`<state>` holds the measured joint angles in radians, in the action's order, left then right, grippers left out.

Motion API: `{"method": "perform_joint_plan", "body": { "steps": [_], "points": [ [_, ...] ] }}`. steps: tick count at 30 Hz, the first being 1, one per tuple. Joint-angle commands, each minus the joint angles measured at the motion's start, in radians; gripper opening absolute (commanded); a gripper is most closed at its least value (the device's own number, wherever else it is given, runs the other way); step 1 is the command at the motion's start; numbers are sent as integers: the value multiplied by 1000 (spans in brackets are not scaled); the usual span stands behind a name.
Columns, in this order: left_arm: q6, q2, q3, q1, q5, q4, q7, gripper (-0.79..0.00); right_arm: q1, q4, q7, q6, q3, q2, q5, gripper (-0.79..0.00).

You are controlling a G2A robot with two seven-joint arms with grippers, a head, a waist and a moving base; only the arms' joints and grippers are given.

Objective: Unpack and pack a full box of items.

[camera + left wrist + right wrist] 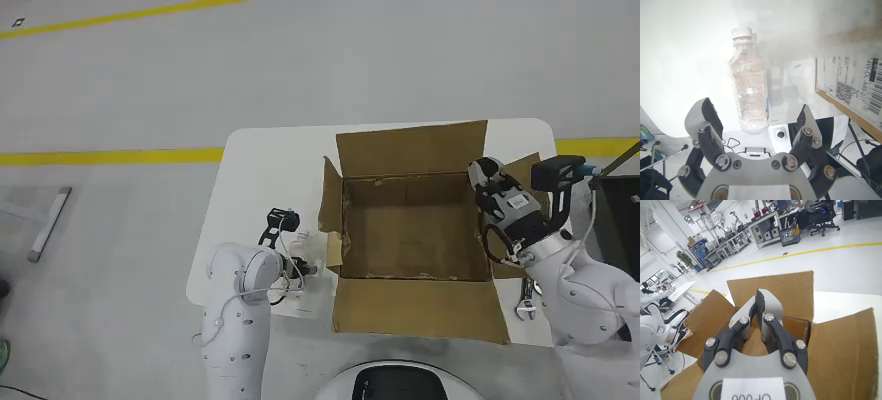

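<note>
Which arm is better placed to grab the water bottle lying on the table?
Left. The open left gripper is right at the bottle, beside the box; the right gripper is shut, above the box's other side.

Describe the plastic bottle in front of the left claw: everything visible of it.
The bottle is clear ribbed plastic with a white screw cap and a blue label edge; contents unclear. It lies on its side on the white table, cap pointing away from the left claw, whose open fingers flank its base without touching. The cardboard box sits beside it, apart.
</note>
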<state>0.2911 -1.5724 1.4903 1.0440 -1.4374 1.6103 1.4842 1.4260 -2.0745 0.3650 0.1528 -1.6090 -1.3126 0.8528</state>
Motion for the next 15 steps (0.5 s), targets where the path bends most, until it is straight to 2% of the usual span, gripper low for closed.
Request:
{"method": "perform_joint_plan", "body": {
  "steps": [1, 15],
  "points": [
    [9, 5, 6, 1, -2, -14, -4, 0, -2, 2, 1, -2, 4, 1, 2, -785],
    [24, 31, -3, -15, -14, -119, -56, 0, -9, 7, 3, -14, 21, 8, 15, -785]
  ]
}}
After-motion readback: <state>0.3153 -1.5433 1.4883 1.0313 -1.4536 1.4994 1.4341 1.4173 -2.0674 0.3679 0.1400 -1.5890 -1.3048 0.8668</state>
